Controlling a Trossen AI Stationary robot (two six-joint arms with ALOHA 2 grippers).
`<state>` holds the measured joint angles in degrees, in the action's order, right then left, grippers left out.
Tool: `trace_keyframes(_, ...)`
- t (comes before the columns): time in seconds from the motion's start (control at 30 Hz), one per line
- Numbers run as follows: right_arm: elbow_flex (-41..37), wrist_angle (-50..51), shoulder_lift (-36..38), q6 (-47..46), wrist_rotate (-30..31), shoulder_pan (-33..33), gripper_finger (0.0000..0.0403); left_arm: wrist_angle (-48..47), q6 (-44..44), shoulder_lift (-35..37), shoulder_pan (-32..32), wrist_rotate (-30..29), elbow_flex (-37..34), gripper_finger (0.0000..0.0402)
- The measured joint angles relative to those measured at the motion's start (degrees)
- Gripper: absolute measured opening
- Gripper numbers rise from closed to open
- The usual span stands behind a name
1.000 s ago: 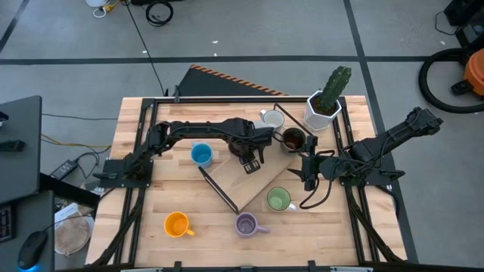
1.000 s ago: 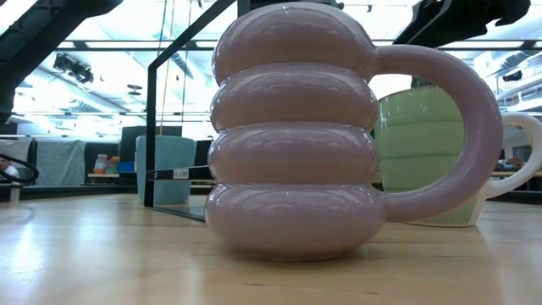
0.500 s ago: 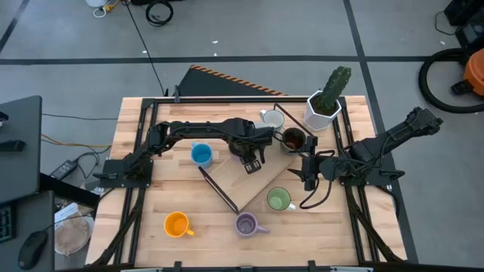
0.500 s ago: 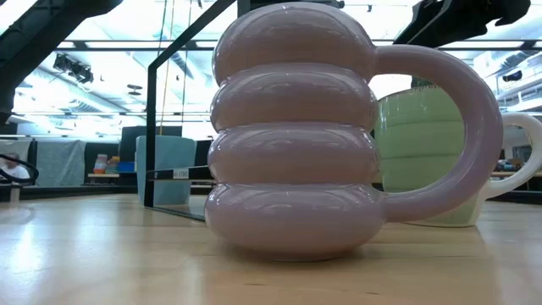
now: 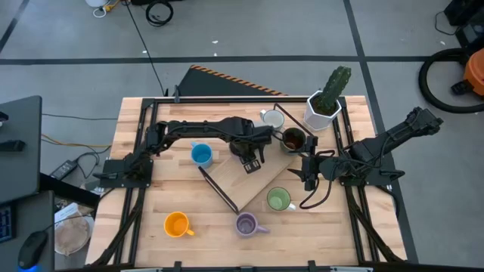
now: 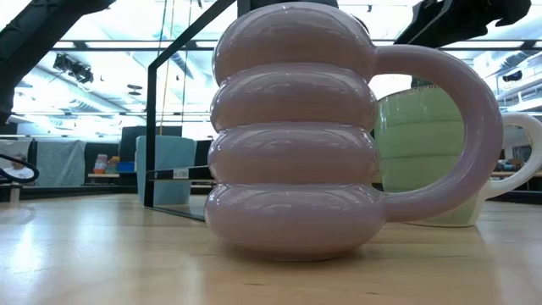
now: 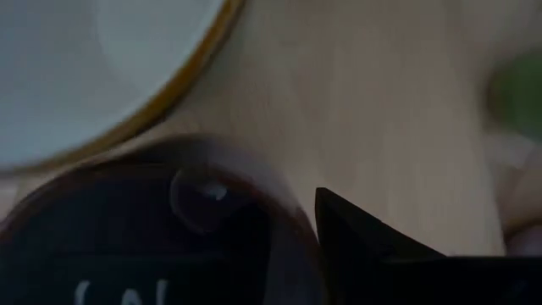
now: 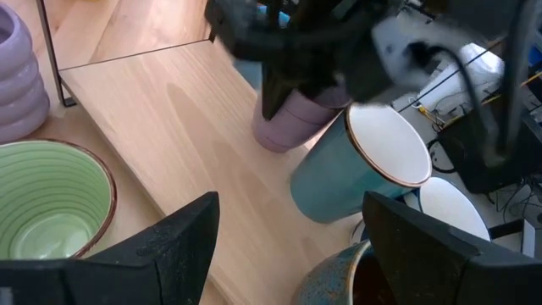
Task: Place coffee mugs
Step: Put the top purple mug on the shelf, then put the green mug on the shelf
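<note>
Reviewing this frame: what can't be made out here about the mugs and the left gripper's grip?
- Low view: the lilac mug fills the frame, hiding part of the green mug and the table behind.
- Left wrist view: blurred close-up; the dark shape cannot be identified.
- High view: the left gripper covers whatever lies under it.
- Right wrist view: the left arm hides the top of the pink mug.

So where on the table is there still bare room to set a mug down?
Bare wood lies between the blue mug and the orange mug, and along the near edge right of the lilac mug. It is crowded at the far side, where the brown mug, white mug, cactus pot and left gripper cluster.
</note>
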<state>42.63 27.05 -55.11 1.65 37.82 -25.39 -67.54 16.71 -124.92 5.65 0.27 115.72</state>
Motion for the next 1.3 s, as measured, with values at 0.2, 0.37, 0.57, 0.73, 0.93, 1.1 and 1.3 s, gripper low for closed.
trace_keyframes(0.2, 0.02, 0.02, 0.01, -0.02, -0.01, 0.0, 0.0297, -0.42, 0.2, 2.89, 0.0, 0.01, 0.11, 0.0101)
trace_keyframes(0.37, 0.02, 0.04, 0.02, -0.2, -0.24, 0.0, 0.0297, -2.69, -1.91, 5.27, -0.13, -0.03, 0.09, 0.0101)
trace_keyframes(0.57, 0.02, 0.06, 0.0, -1.06, -7.4, 0.02, 0.0297, -2.6, -14.16, 7.61, -1.82, -5.83, 0.07, 0.0101)
trace_keyframes(0.73, 0.02, 0.26, 0.0, -2.56, -10.54, -0.61, 0.0297, 2.01, -17.03, 9.58, -2.36, -6.31, 0.11, 0.0101)
trace_keyframes(0.93, 0.02, 0.5, 0.0, -3.96, -9.11, -0.9, 0.0297, 3.12, -20.18, 10.31, -2.95, -6.68, 0.07, 0.0101)
trace_keyframes(1.1, 0.05, 0.32, -0.17, -5.93, -8.9, -2.21, 0.0297, 3.91, -23.31, 11.87, -2.92, -6.78, 0.02, 0.0092)
trace_keyframes(1.3, 1.44, 0.89, -3.26, -6.8, -7.31, -5.18, 0.0297, 13.68, -24.19, 18.74, -2.79, -6.91, -10.86, 0.0074)
